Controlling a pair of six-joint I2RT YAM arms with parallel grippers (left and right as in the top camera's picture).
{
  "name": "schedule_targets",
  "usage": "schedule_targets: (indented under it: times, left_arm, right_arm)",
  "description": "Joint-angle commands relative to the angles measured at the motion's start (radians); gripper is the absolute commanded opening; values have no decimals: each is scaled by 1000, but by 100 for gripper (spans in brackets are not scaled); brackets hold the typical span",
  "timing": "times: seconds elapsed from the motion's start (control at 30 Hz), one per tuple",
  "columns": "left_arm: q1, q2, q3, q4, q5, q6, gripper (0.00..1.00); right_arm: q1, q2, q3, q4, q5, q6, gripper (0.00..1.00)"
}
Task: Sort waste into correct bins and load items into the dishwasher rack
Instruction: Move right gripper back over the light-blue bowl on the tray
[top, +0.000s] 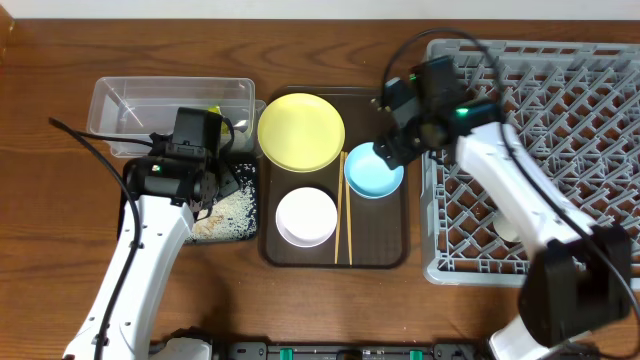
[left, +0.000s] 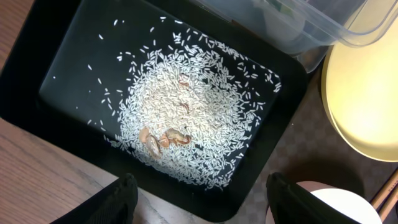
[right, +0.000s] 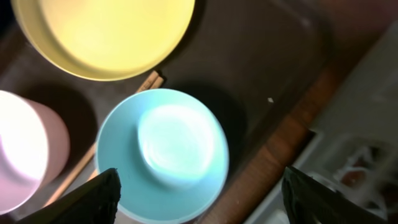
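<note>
My left gripper (top: 205, 190) (left: 199, 199) is open and empty over the near edge of the black tray (top: 248, 175) (left: 62, 56). The tray holds a heap of white rice (top: 232, 212) (left: 186, 106). My right gripper (top: 390, 150) (right: 199, 199) is open and empty just above the light blue bowl (top: 373, 172) (right: 161, 155). The yellow plate (top: 301, 131) (right: 106, 31), white bowl (top: 306, 216) (right: 25, 155) and chopsticks (top: 340, 205) lie on the brown tray. A yellow-green scrap (top: 214, 110) shows in the clear tub (top: 130, 105), mostly hidden by my left arm. The grey rack (top: 560, 110) is at the right.
The brown serving tray (top: 385, 235) sits between the black tray and the rack, its edge close to the rack wall (right: 360, 143). A small pale round thing (top: 508, 232) sits in the rack, partly hidden by my right arm. Brownish bits (left: 165, 138) lie in the rice.
</note>
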Motion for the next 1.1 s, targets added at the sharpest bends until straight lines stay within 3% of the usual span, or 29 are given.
schedule_targets:
  times: [0.0,0.27,0.43,0.53,0.67,1.07]
  left_arm:
    - [4,-6,13,-3,-24,-16,70]
    - [4,-6,13,-3,-24,-16,69]
    - [4,-6,13,-3,-24,-16,70]
    - [4,-6,13,-3,-24,-16,69]
    - [4,-6,13,-3,-24,-16,70]
    - [4,-6,13,-3,-24,-16,70]
  right_arm:
    - [24,56,5,24,137,41,77]
    - [29,182,4,46,148,118,56]
    - [35,203,4,41,141,120,34]
    - [40,203,4,39,141,121,15]
    - [39,203,4,19,141,132,2]
    - [34,160,5,-6,145,141,1]
